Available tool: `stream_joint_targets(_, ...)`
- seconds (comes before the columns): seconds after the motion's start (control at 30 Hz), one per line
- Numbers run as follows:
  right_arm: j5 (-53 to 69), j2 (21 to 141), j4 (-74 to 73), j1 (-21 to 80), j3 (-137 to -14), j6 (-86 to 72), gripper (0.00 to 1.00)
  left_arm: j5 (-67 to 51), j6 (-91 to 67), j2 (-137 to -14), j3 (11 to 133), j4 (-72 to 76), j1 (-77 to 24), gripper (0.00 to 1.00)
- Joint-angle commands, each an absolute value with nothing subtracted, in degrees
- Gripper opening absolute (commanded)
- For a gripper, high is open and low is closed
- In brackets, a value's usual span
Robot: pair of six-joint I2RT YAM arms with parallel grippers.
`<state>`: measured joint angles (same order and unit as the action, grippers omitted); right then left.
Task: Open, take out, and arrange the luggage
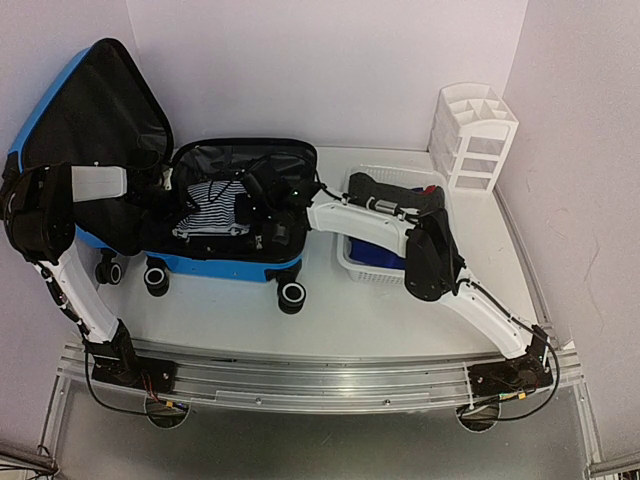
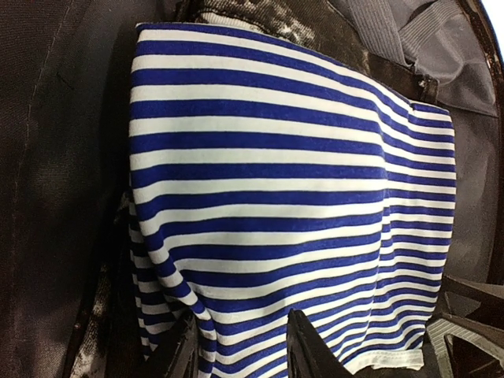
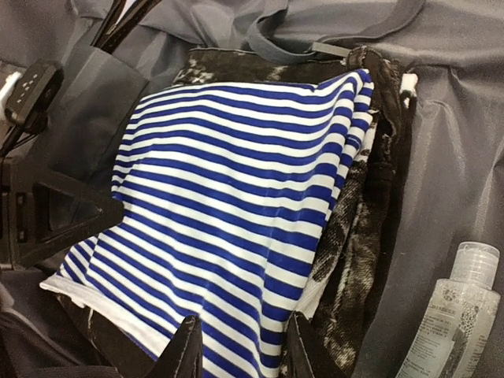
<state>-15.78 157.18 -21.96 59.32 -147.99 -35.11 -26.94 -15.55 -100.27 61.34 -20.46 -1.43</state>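
Top external: both pincers reach inside the open luggage (image 1: 215, 262).

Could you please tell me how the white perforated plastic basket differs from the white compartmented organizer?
The white perforated plastic basket sits low and open-topped, holding dark items; the white compartmented organizer stands taller, its visible compartments empty. The basket is nearer the suitcase; the organizer is in the far corner. Both are white plastic.

Both arms crowded the open luggage (image 1: 215, 262), its raised lid (image 1: 95, 110) walling off the left side. A striped shirt (image 1: 212, 212) covered part of the interior. To the right, a white basket (image 1: 375, 262) and organizer (image 1: 474, 135) blocked the counter (image 1: 320, 325), whose front strip lay open.
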Motion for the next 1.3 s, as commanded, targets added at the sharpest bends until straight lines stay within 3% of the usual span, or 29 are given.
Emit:
stream_joint_targets(0.0,-15.2,154.9,-21.8,59.0,-146.9,-36.6,0.32,-28.8,-16.7,-100.7,60.4,-19.9,-1.4,0.37)
stream_joint_targets(0.4,-10.5,145.3,-28.2,58.1,-139.9,-49.6,0.42,-29.2,-17.0,-101.0,60.6,-20.1,-1.4,0.38)
stream_joint_targets(0.5,-7.7,146.3,-28.4,57.9,-140.1,-52.4,0.40,-29.2,-17.0,-100.9,60.5,-20.2,-1.4,0.38)
stream_joint_targets(0.63,-5.4,147.5,-29.4,57.1,-140.3,-55.7,0.30,-29.2,-16.9,-100.6,60.5,-20.3,-1.4,0.38)
stream_joint_targets(1.27,5.0,155.8,-29.8,55.0,-147.9,-61.7,0.29,-29.4,-17.2,-101.5,60.9,-20.3,-1.4,0.38)
